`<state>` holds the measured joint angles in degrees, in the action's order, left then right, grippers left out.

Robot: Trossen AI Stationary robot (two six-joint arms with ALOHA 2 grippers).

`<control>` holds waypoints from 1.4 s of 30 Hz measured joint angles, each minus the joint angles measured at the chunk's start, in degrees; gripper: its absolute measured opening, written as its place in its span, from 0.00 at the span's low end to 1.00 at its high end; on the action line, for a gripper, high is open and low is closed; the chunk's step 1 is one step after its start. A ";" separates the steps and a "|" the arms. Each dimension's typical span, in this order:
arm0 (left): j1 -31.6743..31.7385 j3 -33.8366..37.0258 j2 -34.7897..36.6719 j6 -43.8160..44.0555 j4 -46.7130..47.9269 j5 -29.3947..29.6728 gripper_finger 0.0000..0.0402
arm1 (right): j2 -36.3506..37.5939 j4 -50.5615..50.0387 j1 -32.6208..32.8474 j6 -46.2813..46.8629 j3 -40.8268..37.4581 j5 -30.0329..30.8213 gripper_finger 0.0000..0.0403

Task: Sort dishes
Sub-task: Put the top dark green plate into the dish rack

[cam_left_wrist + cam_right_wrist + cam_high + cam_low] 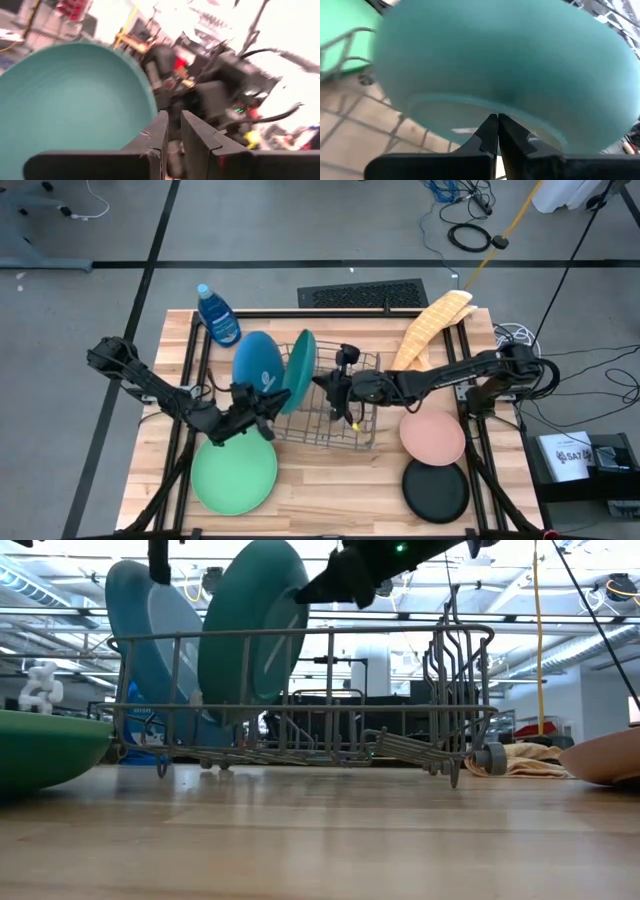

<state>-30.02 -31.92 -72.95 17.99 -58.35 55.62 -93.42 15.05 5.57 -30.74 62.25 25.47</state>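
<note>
From above: a wire rack (325, 402) mid-table, with a blue plate (256, 360) and a teal plate (300, 370) standing on edge at its left end. Flat on the wood, a green plate (234, 473) left of and in front of the rack, a pink plate (433, 437) to its right, a black plate (436, 490) just in front of the pink one. Behind the rack's left corner, a soap bottle (217, 314); behind its right, a yellow towel (430, 328). Left gripper (268, 397) reaching in high from the left to the blue and teal plates, arm stretched across the green one. Right gripper (330, 388) stretched long from the right, over the rack, stopping just beside the teal plate.

At table height — only here — both standing plates seen leaning inside the rack's bars, a dark arm above the teal rim.

Left wrist: fingers (157, 135) a narrow slit apart, nothing between them, teal plate just beside.

Right wrist: fingers (490, 131) pressed together, empty, tips at the teal plate's underside — touching or not, cannot tell.
</note>
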 joint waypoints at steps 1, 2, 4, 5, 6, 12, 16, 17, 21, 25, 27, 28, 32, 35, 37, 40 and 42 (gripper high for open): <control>0.00 0.00 0.00 -1.69 -2.37 -0.88 0.13 | -0.12 0.96 -0.18 -0.21 -0.01 0.07 0.02; 0.00 0.00 0.00 -3.46 -4.84 -2.03 0.13 | -0.12 1.86 -0.39 -0.37 -0.01 0.04 0.02; 0.00 0.00 0.00 -7.12 -9.69 -4.11 0.13 | -0.27 4.39 -0.92 -0.54 -0.01 -0.31 0.02; -0.02 0.00 0.00 -8.64 -11.80 -5.22 0.13 | -0.34 5.23 -1.18 -0.93 0.01 -0.46 0.02; -0.02 0.00 0.02 -9.95 -13.40 -6.33 0.13 | -0.36 5.58 -1.47 -1.55 0.01 -0.53 0.02; 0.00 -0.02 0.02 -14.28 -18.12 -12.33 0.13 | -1.18 9.61 -3.31 -2.97 0.05 -3.72 0.02; 0.00 -0.15 0.02 -15.03 -19.35 -15.69 0.13 | -3.98 9.52 -4.17 -3.89 1.98 -5.27 0.02; 0.00 -0.34 0.02 -15.49 -19.36 -16.05 0.13 | -5.03 9.26 -4.45 -4.68 2.92 -6.37 0.02; -0.04 -1.71 0.02 -15.92 -19.34 -18.43 0.13 | -9.49 8.30 -5.07 -7.67 8.24 -7.62 0.02; -0.13 -3.13 0.02 -16.88 -19.30 -22.91 0.13 | -13.57 5.69 -5.25 -8.36 14.55 -7.86 0.02; -0.13 -3.66 0.02 -16.88 -19.26 -25.81 0.13 | -15.46 2.37 -5.25 -8.57 17.59 -7.85 0.02; -0.13 -3.94 0.02 -16.91 -19.21 -27.30 0.13 | -16.41 0.75 -5.25 -8.44 18.83 -7.84 0.02; -1.25 -4.46 0.02 -17.63 -18.78 -31.71 0.13 | -18.64 -2.66 -4.71 -5.93 20.18 -7.36 0.02; -3.50 -4.63 1.50 -22.39 -13.26 -32.18 0.13 | -18.58 -2.84 -3.44 -5.79 20.20 -7.19 0.02; -5.44 -4.63 4.08 -24.12 -5.60 -29.57 0.13 | -17.86 -3.14 -2.13 -7.01 20.20 -7.07 0.02; -9.35 -4.63 7.84 -23.61 6.07 -25.04 0.13 | -15.46 -4.29 0.15 -9.20 20.21 -5.02 0.02; -12.44 -4.68 9.82 -21.88 11.96 -23.78 0.13 | -13.14 -7.34 1.53 -9.40 20.31 -4.76 0.02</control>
<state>-42.46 -36.61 -63.13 -3.89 -46.39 31.83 -106.56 7.71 7.10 -40.13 82.56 20.71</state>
